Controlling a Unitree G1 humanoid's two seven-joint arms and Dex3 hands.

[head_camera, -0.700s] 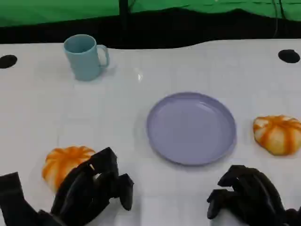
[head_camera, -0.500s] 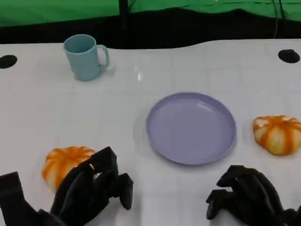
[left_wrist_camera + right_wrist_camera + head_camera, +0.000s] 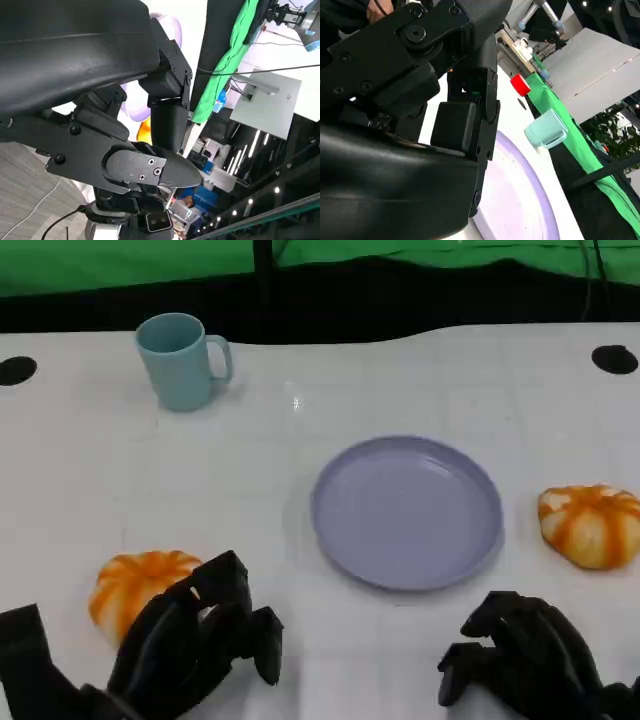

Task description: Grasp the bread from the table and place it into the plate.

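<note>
The left bread roll, orange with pale stripes, is seen at the lower left of the head view, its near right side hidden behind the left hand, whose curled fingers are held just above and beside it; whether they touch it cannot be told, and nothing is seen gripped. A second bread roll is cut off by the right edge of the frame, well apart from the right hand at the lower right, whose fingers are curled in on nothing. Both rolls are rounded, slightly wider than deep, with no clear pointing direction. The lavender plate is seen bare at centre on the white table, and a light blue mug at upper left, handle to the right. A red object, unidentifiable, is shown beyond the mug in the right wrist view.
</note>
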